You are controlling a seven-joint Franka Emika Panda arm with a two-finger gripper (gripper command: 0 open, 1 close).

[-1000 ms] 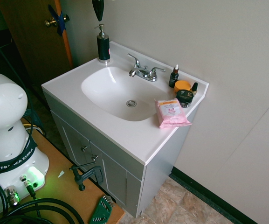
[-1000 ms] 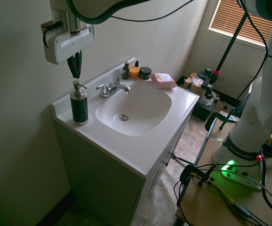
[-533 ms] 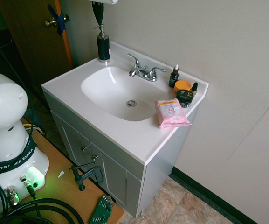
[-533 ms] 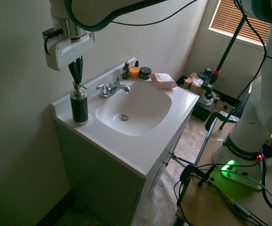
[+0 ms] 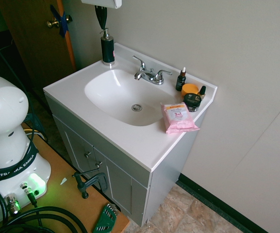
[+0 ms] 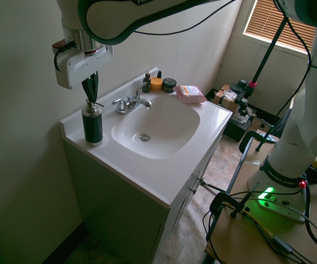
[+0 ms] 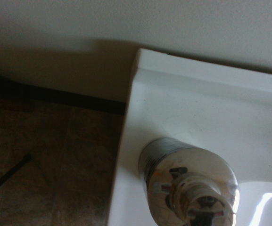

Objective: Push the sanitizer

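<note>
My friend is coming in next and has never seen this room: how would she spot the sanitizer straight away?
Find the white sink counter, then its silver faucet. At the corner on the door's side stands the sanitizer, a slim black cylinder. Unlike the small dark bottle beyond the faucet, it's tall and has a silver pump.

Jaws (image 6: 91, 99) lower, now against pump head (image 6: 92, 106); pump head sunk slightly.

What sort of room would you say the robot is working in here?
Probably a bathroom: a white vanity sink with a chrome two-handled faucet, and a black pump bottle beside it.
</note>
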